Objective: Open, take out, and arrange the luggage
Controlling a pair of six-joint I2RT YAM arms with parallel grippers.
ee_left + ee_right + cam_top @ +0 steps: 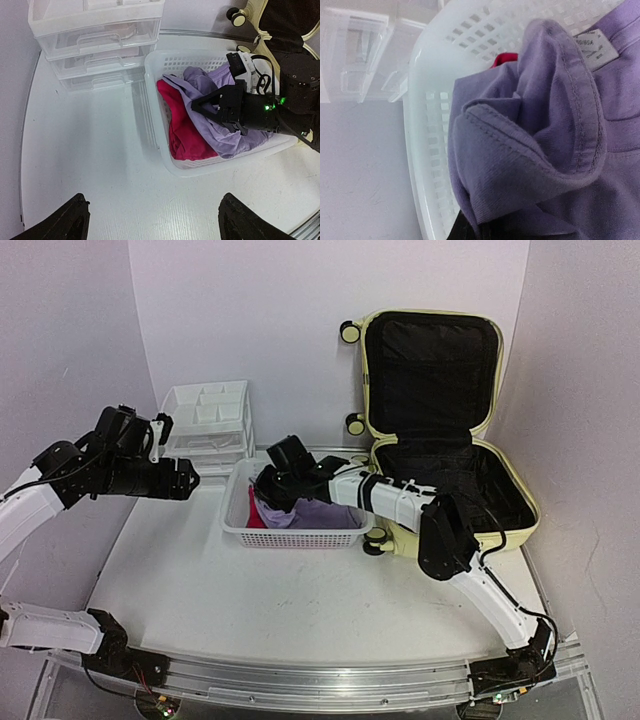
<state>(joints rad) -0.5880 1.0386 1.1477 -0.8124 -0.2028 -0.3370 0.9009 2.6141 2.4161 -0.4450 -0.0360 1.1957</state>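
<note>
Your luggage [430, 360], a large pale yellow hard-shell suitcase with black fabric lining and black-and-cream wheels, lies open at the back right of the white counter [300, 610]. Its lid stands upright against the rear wall and the lower half lies flat, its near left corner just beside a white mesh plastic basket [300, 536]. That basket sits mid-counter with a crumpled purple cotton garment [220, 137] heaped over a bright red cloth [182, 132] along its left side. Your right fingers [196, 105] reach from the suitcase side down into the basket and are closed, their tips meeting on top of the purple garment. The right wrist view shows a stitched hem and a white label bunched close to the lens, but you cannot tell from any view whether a fold is actually pinched between the tips. Your left fingers [190, 480] hang above the bare counter left of the basket, spread wide and holding nothing — both tips frame the bottom of the left wrist view. Behind them, at the back left, stands a white translucent plastic drawer unit [205, 420], near the basket's far left corner.
</note>
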